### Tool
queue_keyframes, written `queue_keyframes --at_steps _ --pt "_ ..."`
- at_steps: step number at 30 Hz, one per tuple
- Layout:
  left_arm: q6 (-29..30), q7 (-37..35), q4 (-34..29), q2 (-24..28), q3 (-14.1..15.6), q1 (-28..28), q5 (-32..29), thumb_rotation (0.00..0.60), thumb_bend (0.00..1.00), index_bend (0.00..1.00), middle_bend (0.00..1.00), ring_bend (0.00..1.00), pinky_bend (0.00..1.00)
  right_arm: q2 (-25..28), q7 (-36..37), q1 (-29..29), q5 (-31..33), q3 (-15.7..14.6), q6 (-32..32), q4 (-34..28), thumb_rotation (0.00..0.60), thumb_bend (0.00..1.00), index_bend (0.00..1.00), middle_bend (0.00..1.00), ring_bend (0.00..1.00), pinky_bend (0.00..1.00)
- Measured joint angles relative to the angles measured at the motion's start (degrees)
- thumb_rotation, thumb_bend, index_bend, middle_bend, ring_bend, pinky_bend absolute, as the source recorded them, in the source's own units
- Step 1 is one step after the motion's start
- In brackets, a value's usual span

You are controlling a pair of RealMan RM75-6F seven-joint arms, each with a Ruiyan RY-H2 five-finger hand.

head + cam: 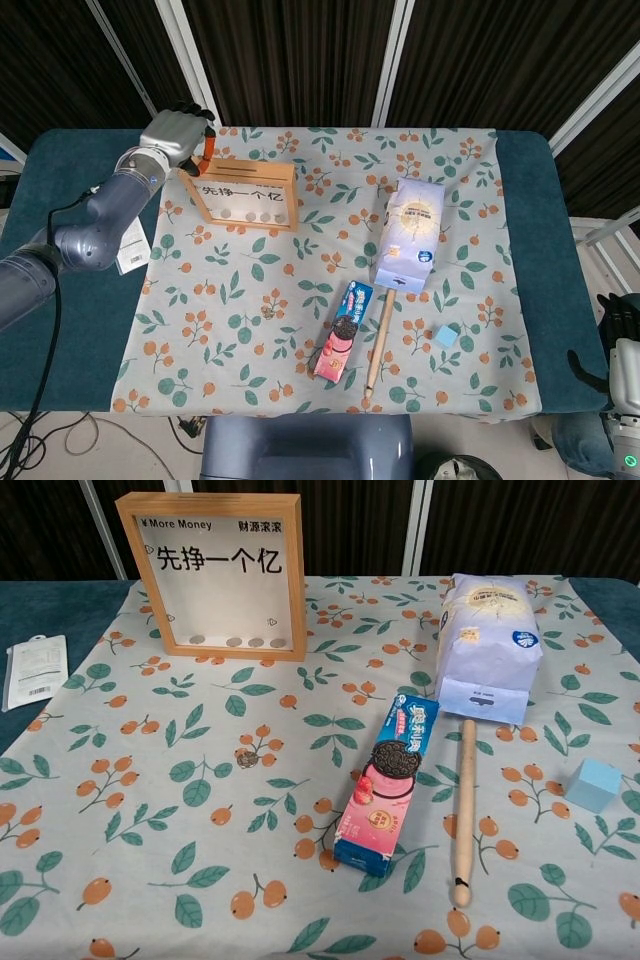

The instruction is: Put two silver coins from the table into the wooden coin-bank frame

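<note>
One wooden coin-bank frame [214, 574] stands at the far left, with four silver coins [236, 641] lying inside along its bottom. One silver coin [246, 760] lies loose on the floral cloth. There is one light-purple paper bag [488, 645], one pink biscuit box [387, 782], one wooden stick [464, 810], one light-blue cube [593, 784] and one white packet [34, 670].
</note>
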Motion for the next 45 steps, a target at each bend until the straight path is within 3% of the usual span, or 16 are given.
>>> queue_keyframes --at_steps 16,20,45 --pt "-2.2 -8.8 5.7 -5.1 0.5 -1.9 8.2 0.6 0.6 0.66 0.12 0.0 0.0 0.2 0.1 -0.2 0.4 0.3 0.1 -0.2 0.6 0.37 0.11 0.09 0.05 0.0" --pt "-1.9 -10.3 5.7 -5.5 0.8 -2.3 9.6 0.6 0.53 0.64 0.12 0.0 0.0 0.3 0.1 -0.2 0.4 0.3 0.1 -0.3 0.6 0.37 0.11 0.09 0.05 0.0" --pt "-0.3 -14.5 6.7 -7.5 3.5 -4.2 12.8 0.6 0.44 0.6 0.11 0.0 0.0 0.6 0.3 -0.3 1.0 0.6 0.0 -0.6 0.6 0.37 0.11 0.09 0.05 0.0"
